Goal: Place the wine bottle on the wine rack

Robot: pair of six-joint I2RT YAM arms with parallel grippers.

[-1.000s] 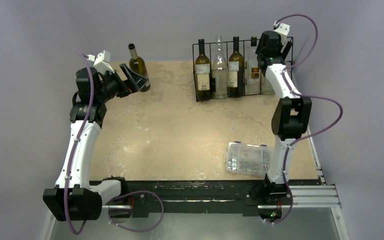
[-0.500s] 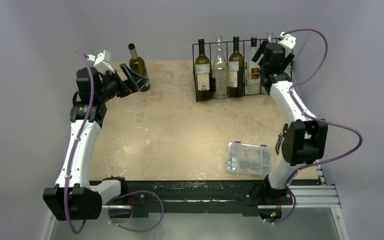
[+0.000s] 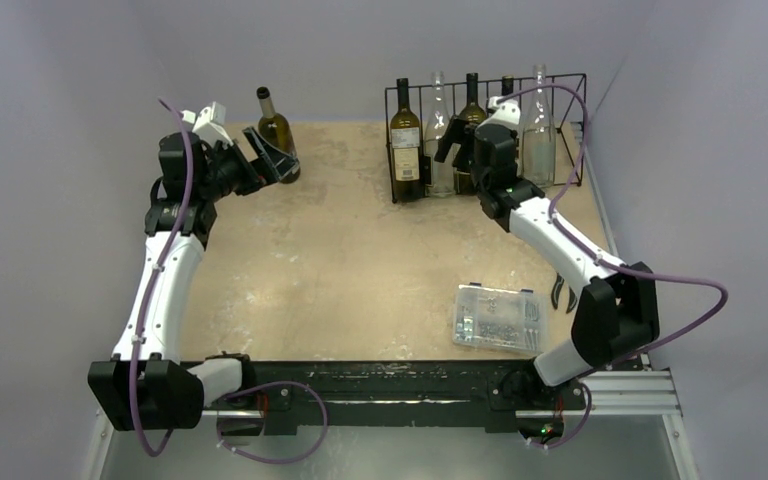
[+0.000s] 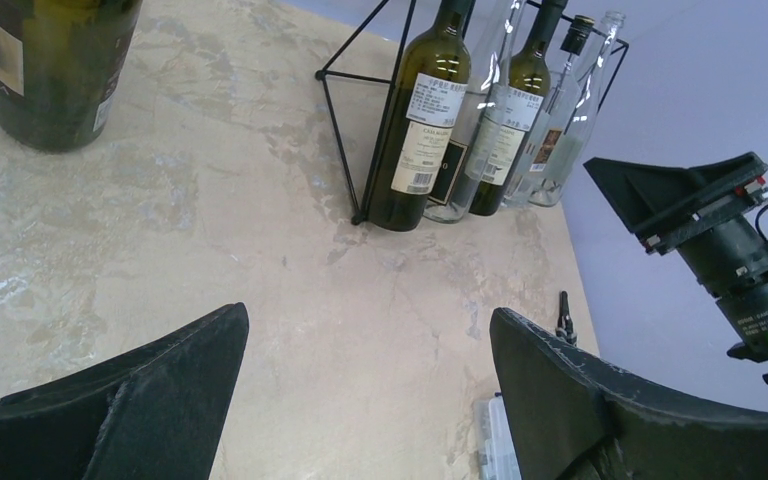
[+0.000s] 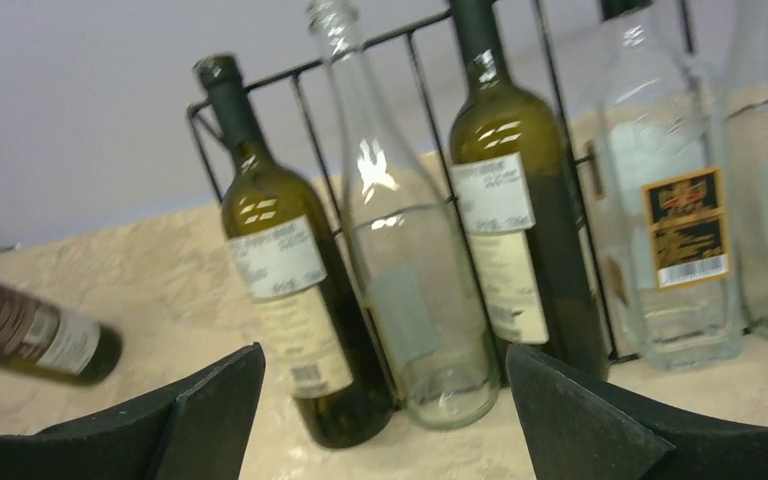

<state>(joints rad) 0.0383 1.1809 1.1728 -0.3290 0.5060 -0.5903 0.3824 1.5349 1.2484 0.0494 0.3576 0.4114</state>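
Observation:
The wine bottle (image 3: pixel 276 128), dark green with a label, stands upright on its own at the table's far left. My left gripper (image 3: pixel 278 165) is open just in front of it. In the left wrist view the wine bottle (image 4: pixel 55 70) sits up and left of the empty left gripper (image 4: pixel 368 330), outside the jaws. The wine rack (image 3: pixel 387 130), a black wire frame at the far right, holds several upright bottles, some green and some clear. My right gripper (image 3: pixel 457 150) hovers open before the rack's middle. The right gripper (image 5: pixel 385 360) faces the rack (image 5: pixel 290 71) and holds nothing.
A clear plastic parts box (image 3: pixel 498 317) lies near the front right of the table. A small black tool (image 3: pixel 560 295) lies beside it, by the right arm. Purple walls close in behind and at both sides, and the rack stands by the table's right edge.
The right arm has swung left from the rack's right end to in front of its middle, its jaws opening a little wider. The left arm has hardly moved.

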